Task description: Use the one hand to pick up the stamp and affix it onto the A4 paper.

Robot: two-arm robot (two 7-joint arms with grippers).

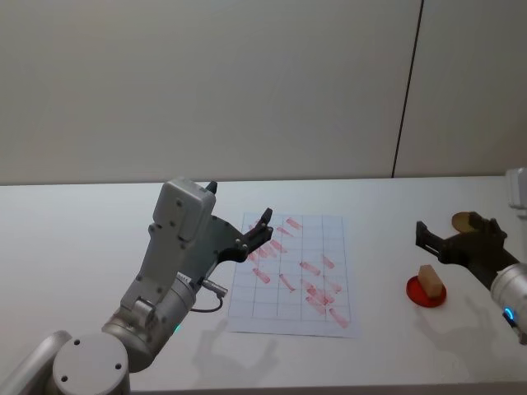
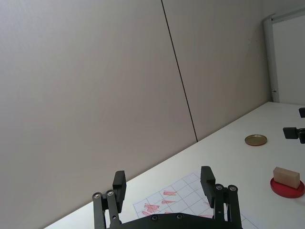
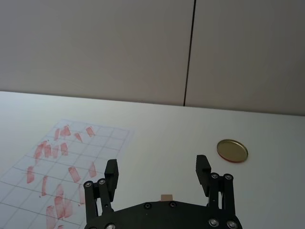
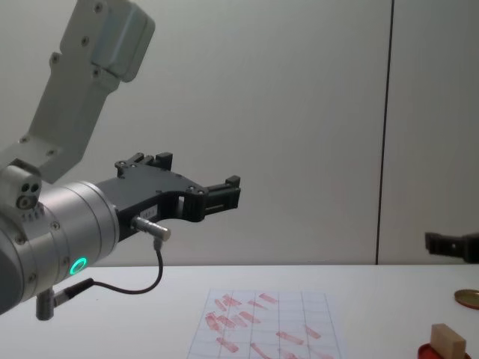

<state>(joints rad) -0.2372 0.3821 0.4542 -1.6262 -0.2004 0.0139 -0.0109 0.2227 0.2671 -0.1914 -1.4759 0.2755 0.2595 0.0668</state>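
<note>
Now, right gripper [image 1: 457,234]: black fingers spread wide, empty, hovering near the stamp, not touching it.
Stamp: small tan wooden rectangular block [image 1: 429,279], on flat red round disc [image 1: 426,295], right of paper.
Paper: white gridded A4 sheet [image 1: 333,239] with red marks.
Left gripper [image 1: 257,233]: spread, empty, raised over the sheet's left edge.

We are seeing a white paper [image 1: 292,276] carrying a faint grid and red oblong marks, a light tan stamp [image 1: 429,280], a red disc [image 1: 422,295], a gold disc [image 1: 463,220] and a white table [image 1: 82,247]. We are seeing the left gripper [image 1: 257,233] and right gripper [image 1: 458,235] in black, and a green ring [image 4: 77,265] glowing.
</note>
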